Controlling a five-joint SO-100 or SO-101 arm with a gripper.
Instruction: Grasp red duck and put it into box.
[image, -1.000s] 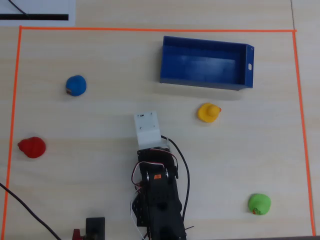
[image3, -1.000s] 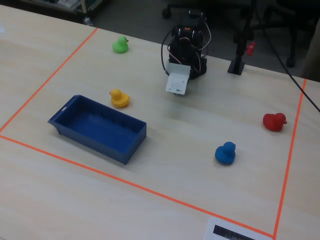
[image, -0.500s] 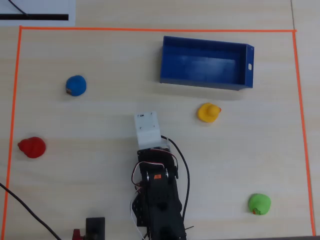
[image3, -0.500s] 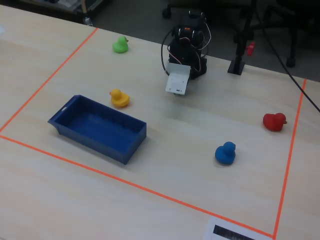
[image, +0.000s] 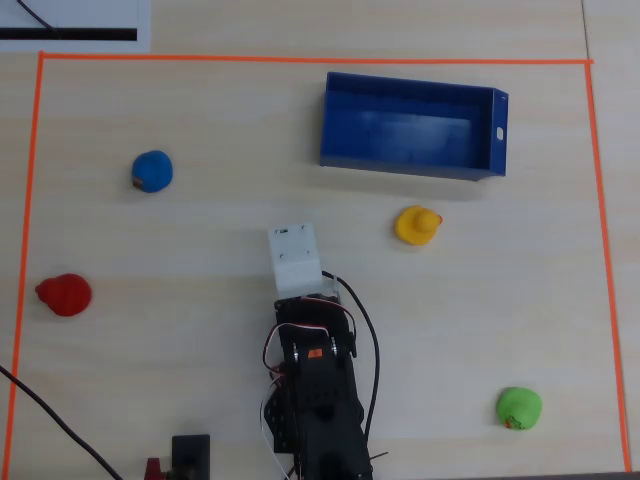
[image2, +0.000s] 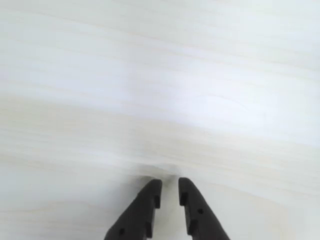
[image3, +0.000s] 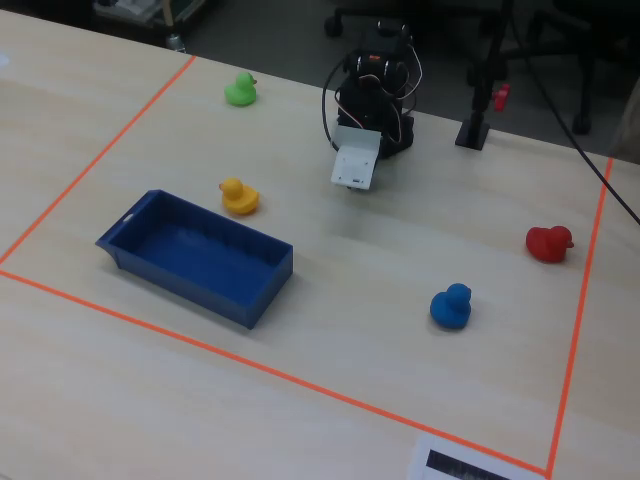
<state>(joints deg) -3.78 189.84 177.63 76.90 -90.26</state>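
Note:
The red duck (image: 64, 294) (image3: 548, 243) sits on the table near the left orange tape line in the overhead view, far from the arm. The dark-blue box (image: 495, 130) (image3: 268, 283) stands empty at the back right in that view. My gripper (image2: 170, 186) hangs over bare tabletop near the arm's base. Its black fingers (image2: 148, 205) stand almost together with only a thin slit and nothing between them. From above, a white wrist housing (image: 294, 258) (image3: 356, 165) hides the jaws. Neither the duck nor the box shows in the wrist view.
A blue duck (image: 152, 171) lies behind the red one, a yellow duck (image: 416, 224) sits just in front of the box, and a green duck (image: 519, 408) is at the front right. Orange tape (image: 300, 58) frames the work area. A small black stand (image: 190, 455) is beside the arm's base.

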